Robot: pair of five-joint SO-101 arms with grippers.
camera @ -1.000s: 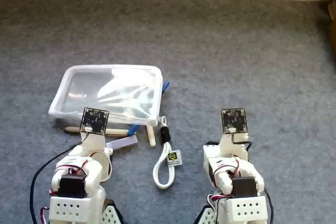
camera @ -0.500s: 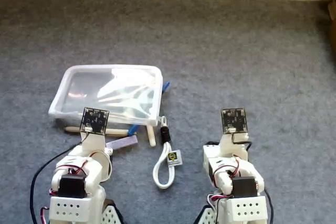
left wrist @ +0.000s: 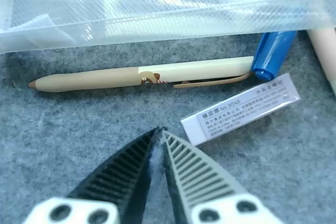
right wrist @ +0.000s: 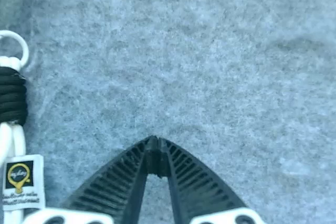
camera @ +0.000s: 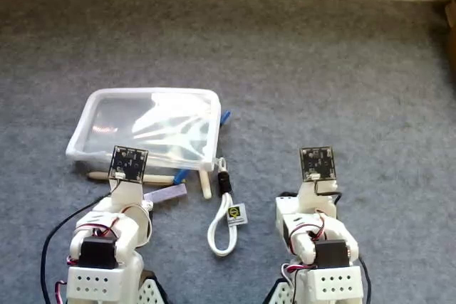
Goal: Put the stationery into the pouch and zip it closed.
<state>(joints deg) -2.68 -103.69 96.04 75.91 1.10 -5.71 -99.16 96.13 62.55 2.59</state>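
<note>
- A clear, mesh-textured plastic zip pouch lies flat on the grey felt-like surface, left of centre, beyond the left arm.
- A slim beige pen lies outside the pouch, along its near edge. A blue pen touches its right end.
- A white rectangular eraser in a printed sleeve lies just nearer than the beige pen.
- The left tool sits over bare surface near the eraser, tips pressed together, holding nothing.
- The right tool is likewise pressed together and holds nothing. A white looped cord with a black wrap lies to its left.
</note>
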